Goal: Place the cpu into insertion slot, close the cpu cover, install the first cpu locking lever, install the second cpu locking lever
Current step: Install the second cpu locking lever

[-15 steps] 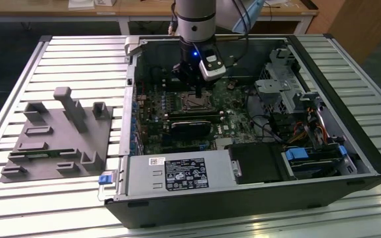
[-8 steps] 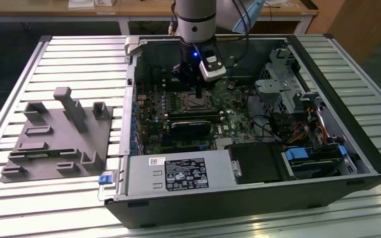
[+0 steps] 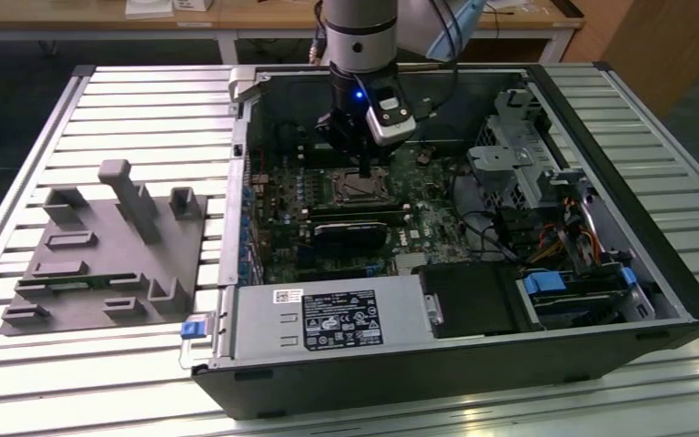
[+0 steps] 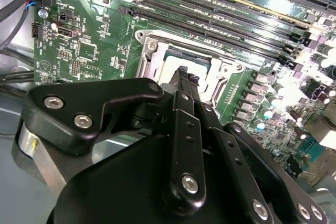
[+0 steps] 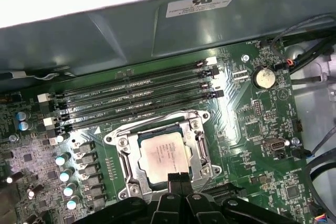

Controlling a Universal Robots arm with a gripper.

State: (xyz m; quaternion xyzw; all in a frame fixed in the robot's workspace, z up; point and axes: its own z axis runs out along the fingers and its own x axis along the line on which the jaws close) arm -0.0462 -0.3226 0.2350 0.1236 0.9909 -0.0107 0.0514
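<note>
Seated in the insertion slot, the cpu is framed by the cpu cover; the hand, fingers pinched together and empty, is poised at its edge.

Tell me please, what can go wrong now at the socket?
The gripper is very near the cover, closed over the cpu; a skewed push could scrape the chip's top. The memory slots lie just beside the socket, so a sideways slip might strike them.
</note>
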